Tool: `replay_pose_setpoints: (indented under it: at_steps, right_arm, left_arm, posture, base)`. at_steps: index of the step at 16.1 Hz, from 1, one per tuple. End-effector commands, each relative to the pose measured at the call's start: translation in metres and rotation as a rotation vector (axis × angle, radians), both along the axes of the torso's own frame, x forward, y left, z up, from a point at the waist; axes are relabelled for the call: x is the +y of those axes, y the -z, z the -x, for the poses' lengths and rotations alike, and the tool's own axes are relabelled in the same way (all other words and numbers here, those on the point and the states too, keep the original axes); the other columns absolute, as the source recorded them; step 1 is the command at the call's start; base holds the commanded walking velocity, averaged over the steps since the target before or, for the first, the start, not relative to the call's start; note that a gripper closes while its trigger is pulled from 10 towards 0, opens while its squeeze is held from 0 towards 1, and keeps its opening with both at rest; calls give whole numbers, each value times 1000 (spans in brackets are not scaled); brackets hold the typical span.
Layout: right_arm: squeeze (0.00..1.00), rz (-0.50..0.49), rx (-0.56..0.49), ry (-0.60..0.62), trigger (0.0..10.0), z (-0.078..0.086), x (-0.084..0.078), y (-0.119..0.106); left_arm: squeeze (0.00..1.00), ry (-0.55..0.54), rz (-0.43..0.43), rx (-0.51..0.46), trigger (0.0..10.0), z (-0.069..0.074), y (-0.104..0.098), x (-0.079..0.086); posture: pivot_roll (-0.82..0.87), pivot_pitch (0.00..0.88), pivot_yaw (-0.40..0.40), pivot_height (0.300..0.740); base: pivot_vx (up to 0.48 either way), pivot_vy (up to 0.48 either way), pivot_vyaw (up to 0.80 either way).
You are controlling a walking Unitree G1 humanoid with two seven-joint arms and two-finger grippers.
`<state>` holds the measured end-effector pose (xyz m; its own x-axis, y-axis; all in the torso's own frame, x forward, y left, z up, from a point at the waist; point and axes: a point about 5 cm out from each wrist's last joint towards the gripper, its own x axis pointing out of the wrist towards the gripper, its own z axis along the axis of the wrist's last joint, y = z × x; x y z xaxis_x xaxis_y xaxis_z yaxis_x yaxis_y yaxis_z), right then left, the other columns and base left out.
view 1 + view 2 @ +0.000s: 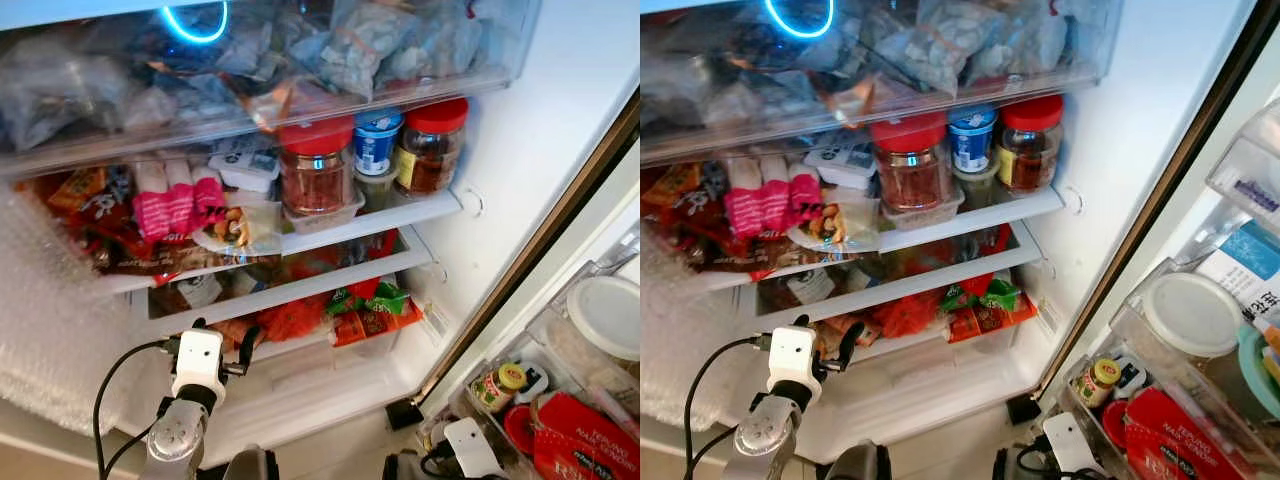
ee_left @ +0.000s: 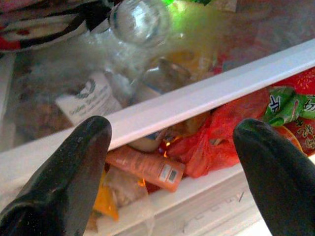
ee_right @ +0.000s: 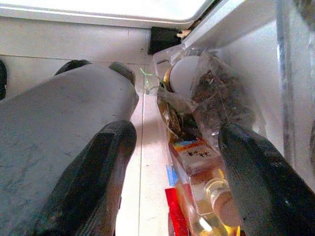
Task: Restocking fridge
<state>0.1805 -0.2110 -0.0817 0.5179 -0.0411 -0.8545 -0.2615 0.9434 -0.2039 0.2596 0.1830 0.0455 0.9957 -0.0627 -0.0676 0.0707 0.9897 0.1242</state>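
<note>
The fridge stands open in front of me. Its glass shelf [image 1: 400, 215] carries two red-lidded jars [image 1: 316, 168], a blue-lidded tub [image 1: 377, 140] and pink packets [image 1: 178, 200]. Below it a crisper drawer holds a red net bag [image 1: 295, 318] and green snack packets [image 1: 375, 305]. My left gripper [image 1: 222, 335] is open and empty just in front of the drawer's white rim [image 2: 197, 101], with an orange tube [image 2: 145, 167] lying behind that rim. Low by the door bin, my right gripper [image 3: 172, 164] is open with nothing between its fingers [image 3: 93, 182]. A corked bottle [image 3: 211, 196] and a bagged item lie ahead of it.
A clear drawer of frosted bags [image 1: 250, 60] spans the top. The open door on the right has bins with a white-lidded container [image 1: 605, 315], a small yellow-capped jar [image 1: 500, 385] and a red packet [image 1: 575, 435]. Bubble-textured plastic [image 1: 50, 330] covers the left side.
</note>
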Motion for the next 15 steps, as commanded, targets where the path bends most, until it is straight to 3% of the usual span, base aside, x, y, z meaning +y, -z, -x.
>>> replay_pose_setpoints:
  at_steps: [1, 15]
  right_arm:
    - [0, -1, 68, 22, 10000, 18, -2, 8]
    - [0, -12, 61, 34, 10000, 19, 3, 9]
  left_arm:
    - [0, -24, 25, 17, 10000, 3, 1, 3]
    - [0, -9, 13, 66, 10000, 4, 5, 5]
  posture:
    - [0, 81, -3, 652]
    - [10, 47, 13, 652]
  base:
    - [-270, 0, 0]
    - [-314, 0, 0]
